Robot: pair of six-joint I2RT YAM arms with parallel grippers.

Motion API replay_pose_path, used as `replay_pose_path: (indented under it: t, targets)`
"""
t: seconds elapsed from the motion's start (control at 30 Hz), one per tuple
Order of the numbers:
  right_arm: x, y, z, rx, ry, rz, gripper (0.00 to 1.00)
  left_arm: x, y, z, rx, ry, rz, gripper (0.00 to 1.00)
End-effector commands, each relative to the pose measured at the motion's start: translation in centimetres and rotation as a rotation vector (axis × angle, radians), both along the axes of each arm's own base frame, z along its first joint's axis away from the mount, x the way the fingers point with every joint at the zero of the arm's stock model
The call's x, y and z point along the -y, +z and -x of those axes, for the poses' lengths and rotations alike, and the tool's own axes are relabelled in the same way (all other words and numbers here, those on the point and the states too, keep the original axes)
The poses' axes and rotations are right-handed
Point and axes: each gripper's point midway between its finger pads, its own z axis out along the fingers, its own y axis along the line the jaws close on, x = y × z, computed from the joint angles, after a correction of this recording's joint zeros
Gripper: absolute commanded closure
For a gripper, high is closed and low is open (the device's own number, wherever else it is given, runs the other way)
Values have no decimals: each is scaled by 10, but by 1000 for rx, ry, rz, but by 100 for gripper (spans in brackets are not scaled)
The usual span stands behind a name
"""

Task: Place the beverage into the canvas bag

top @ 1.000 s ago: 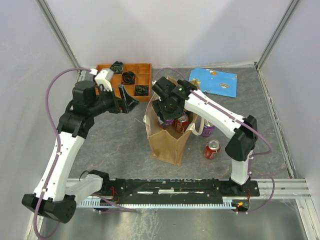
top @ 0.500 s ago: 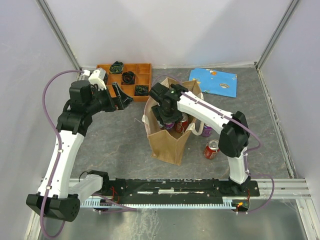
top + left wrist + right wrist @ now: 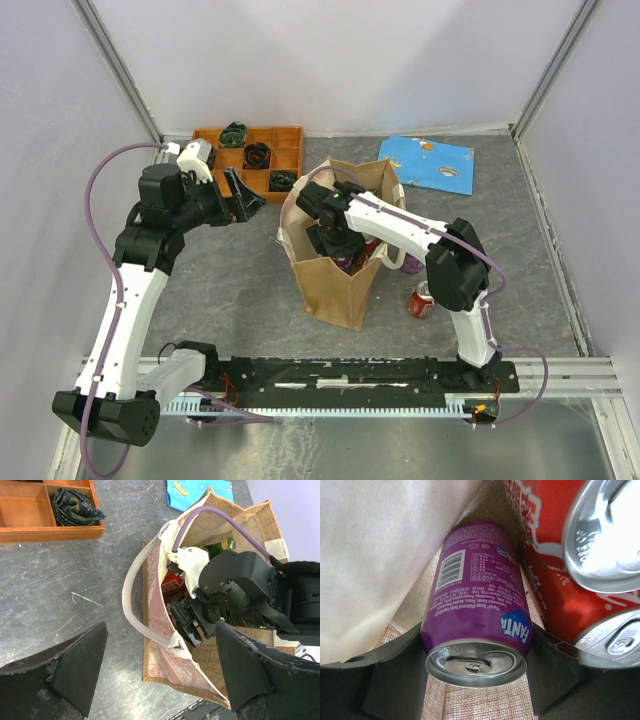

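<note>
Tan-brown canvas bag (image 3: 335, 285) is recorded standing upright near the middle of the grey worktop (image 3: 230, 290), with its mouth open and a white loop handle (image 3: 128, 597) drooping over one side.

The right gripper (image 3: 335, 240) is seen reaching down through the bag's mouth. In the right wrist view its two dark fingers are pressed against opposite sides of a purple Fanta can (image 3: 475, 610), so the can is pinched between them. The can is held inside the bag, between the pale lining and a red Coca-Cola can (image 3: 545, 585) that lies just beside it, apparently touching. Whether the purple can's base rests on the bag floor cannot be told from this angle. A green bottle top (image 3: 227, 544) is also noted inside the bag.

The left gripper (image 3: 245, 195) is held over the worktop, between the bag and the orange compartment tray (image 3: 215, 135) at the far left corner. Its fingers are spread wide with nothing between them.

Another red can (image 3: 424, 298) is noted on the worktop just right of the bag. A blue packet (image 3: 430, 162) lies along the far edge.
</note>
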Motion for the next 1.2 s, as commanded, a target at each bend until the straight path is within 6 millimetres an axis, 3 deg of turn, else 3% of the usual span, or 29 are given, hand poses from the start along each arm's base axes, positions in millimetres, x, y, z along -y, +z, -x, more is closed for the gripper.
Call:
replay_pose_path:
  t: [0.0, 0.27, 0.3, 0.37, 0.47, 0.53, 0.83, 1.07, 1.17]
  targets:
    - [4, -3, -4, 29, -28, 15, 100, 0, 12, 1, 42, 8, 27, 6]
    - [15, -10, 0, 21, -45, 62, 100, 1, 10, 1, 39, 4, 29, 6]
    - [16, -10, 0, 20, -47, 64, 94, 1, 9, 1, 36, 3, 30, 6]
    - [15, -8, 0, 24, -49, 59, 69, 1, 9, 1, 36, 2, 29, 6]
    - [14, 0, -2, 41, -49, 44, 42, 1, 9, 2, 36, -2, 29, 6]
    - [11, 7, -5, 61, -48, 25, 34, 1, 8, 3, 35, -3, 29, 6]
    - [-2, 51, -17, 151, -32, -75, 19, 5, 7, 3, 30, -25, 40, 6]
    - [-6, 65, -19, 174, -30, -111, 15, 7, 6, 2, 27, -32, 46, 7]
    - [-7, 82, -21, 208, -40, -144, 14, 7, 6, 2, 28, -33, 48, 7]
